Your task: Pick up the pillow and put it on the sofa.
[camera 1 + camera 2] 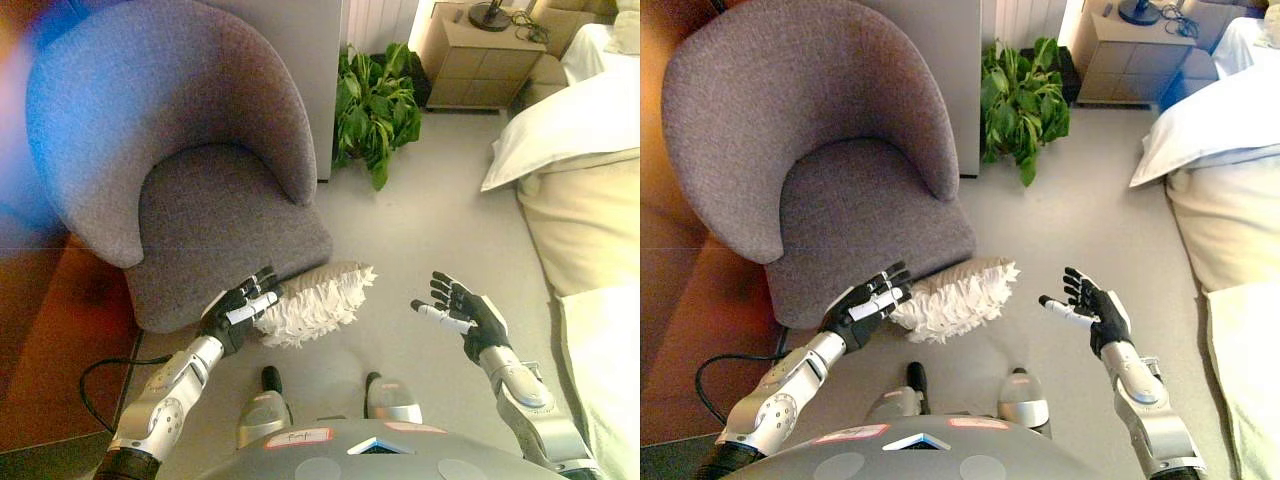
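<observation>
A pale grey, smooth floor [1080, 210] carries everything here. Largest on it is a round-backed armchair in grey woven fabric [820, 150], its curved shell wrapping a flat padded seat, standing toward the floor's left side. Along the right edge lies cream and white bedding [1230, 200], soft and loosely folded, with a white pillow-like corner jutting out over the floor. At the far edge stands a light wooden bedside cabinet [478, 55], boxy and plain, and just left of it a leafy green potted plant [1025, 100] with broad glossy leaves. The small white pillow with a shaggy, ruffled, feather-like cover [960, 297] is up at about seat height, touching the front edge of the armchair's seat. The left hand [865, 305], dark with white-tipped fingers, rests against the pillow's left end with fingers nearly straight and fully spread, holding nothing. The right hand [1092, 312] hovers above bare floor well to the pillow's right, palm turned inward, fingers spread and holding nothing.
</observation>
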Robot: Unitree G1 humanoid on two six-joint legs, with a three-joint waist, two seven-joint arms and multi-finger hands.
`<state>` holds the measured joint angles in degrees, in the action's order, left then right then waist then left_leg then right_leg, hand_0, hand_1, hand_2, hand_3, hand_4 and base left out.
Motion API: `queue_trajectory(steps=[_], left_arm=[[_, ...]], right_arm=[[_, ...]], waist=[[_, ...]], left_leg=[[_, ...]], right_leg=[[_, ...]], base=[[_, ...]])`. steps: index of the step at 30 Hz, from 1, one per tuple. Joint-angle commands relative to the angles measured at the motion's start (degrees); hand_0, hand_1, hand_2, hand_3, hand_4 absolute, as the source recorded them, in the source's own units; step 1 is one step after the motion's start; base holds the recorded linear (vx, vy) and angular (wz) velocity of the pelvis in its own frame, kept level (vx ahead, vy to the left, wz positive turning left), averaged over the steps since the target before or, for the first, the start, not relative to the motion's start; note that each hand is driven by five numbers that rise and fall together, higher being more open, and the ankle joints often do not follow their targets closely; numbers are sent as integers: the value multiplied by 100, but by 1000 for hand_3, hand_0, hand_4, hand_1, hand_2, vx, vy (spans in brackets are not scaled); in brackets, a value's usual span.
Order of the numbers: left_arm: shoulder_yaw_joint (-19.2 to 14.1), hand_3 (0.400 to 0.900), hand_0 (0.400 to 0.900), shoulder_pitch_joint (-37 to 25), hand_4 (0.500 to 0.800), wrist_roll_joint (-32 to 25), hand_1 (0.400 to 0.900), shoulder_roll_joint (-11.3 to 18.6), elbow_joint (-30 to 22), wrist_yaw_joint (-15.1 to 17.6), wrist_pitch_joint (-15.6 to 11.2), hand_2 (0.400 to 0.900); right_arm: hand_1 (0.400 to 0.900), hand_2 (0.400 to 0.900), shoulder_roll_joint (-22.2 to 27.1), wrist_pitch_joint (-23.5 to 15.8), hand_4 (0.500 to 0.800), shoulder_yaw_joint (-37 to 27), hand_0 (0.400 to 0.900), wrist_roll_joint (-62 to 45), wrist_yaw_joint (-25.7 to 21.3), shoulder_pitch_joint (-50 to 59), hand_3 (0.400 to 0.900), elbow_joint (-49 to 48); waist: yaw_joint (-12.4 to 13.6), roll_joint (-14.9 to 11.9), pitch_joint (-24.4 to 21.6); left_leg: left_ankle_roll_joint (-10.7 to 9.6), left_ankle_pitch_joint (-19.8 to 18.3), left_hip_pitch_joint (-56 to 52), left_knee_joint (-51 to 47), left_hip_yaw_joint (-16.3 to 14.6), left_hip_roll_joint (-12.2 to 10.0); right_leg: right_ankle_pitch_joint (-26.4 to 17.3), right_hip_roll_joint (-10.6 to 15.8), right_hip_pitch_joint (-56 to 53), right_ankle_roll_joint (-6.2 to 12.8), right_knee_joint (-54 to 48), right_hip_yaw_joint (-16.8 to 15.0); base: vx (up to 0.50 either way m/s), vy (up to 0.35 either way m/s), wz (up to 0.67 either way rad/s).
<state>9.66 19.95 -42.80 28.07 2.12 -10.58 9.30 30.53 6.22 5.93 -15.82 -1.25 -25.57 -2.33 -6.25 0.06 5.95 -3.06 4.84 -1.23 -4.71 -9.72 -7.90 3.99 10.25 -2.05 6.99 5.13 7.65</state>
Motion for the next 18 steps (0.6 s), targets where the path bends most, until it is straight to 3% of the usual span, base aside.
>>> queue_trajectory(steps=[1, 3, 6, 8, 10, 13, 16, 18], left_arm=[[-670, 900, 900, -241, 800, 0, 900, 192, -573, -73, -364, 900], [-754, 900, 900, -165, 800, -51, 900, 186, -587, -98, -423, 900], [-793, 900, 900, -138, 800, -127, 900, 211, -629, -114, -481, 900], [-694, 900, 900, -254, 800, -200, 900, 254, -574, -188, -544, 900], [-554, 900, 900, -456, 800, -218, 900, 281, -473, -301, -659, 900], [-398, 900, 900, -846, 800, -241, 900, 373, -329, -482, -898, 900], [-237, 900, 900, -1167, 800, -355, 900, 524, -277, -452, -1016, 900], [-206, 900, 900, -1309, 800, -495, 900, 609, -318, -491, -1075, 900]], right_arm=[[900, 900, 233, -452, 800, -220, 900, 828, 54, 422, 900, -474], [900, 900, 402, -490, 800, -215, 900, 1252, 103, 485, 900, -444], [900, 900, 672, -390, 800, -264, 900, 1577, 11, 607, 900, -423], [900, 900, 875, -420, 800, -241, 900, 1974, -325, 767, 900, -282], [900, 900, 987, -469, 800, -242, 900, 2378, -640, 927, 900, -150], [900, 900, 1179, -504, 800, -224, 900, 3223, -943, 1291, 900, -75], [900, 900, 1485, -399, 800, -102, 900, 3834, -1188, 1743, 900, -82], [900, 900, 1713, -410, 800, -60, 900, 4274, -1311, 1996, 900, -44]], waist=[[135, -235, -66], [161, -192, -37], [200, -179, 102], [259, -176, 268], [232, -108, 394], [153, -28, 591], [126, -1, 873], [129, 22, 1101]], left_leg=[[-51, -746, -898, 326, -76, -130], [-127, -675, -858, 567, -41, -196], [-374, -173, -294, 1757, -6, -438], [-527, 98, 213, 2177, -173, -664], [-593, 255, 395, 1706, -492, -864], [-496, 104, 467, 1043, -669, -823], [-491, 59, 627, 960, -488, -783], [-485, -31, 827, 1214, -409, -847]], right_leg=[[-1554, 291, 529, 460, -988, -215], [-1476, 182, 516, 366, -990, -228], [-1389, 54, 436, 148, -1013, -246], [-1313, 111, 352, 89, -1013, -79], [-1256, 217, 351, 161, -1013, 195], [-1320, 369, 578, 259, -1013, 453], [-1357, 432, 831, 290, -822, 436], [-1146, 437, 1079, 217, -360, 398]], base=[[141, -197, -6], [98, -165, -6], [38, -166, 15], [4, -75, 52], [-20, 45, 68], [-98, -9, 51], [-62, -41, 26], [-60, -58, 21]])
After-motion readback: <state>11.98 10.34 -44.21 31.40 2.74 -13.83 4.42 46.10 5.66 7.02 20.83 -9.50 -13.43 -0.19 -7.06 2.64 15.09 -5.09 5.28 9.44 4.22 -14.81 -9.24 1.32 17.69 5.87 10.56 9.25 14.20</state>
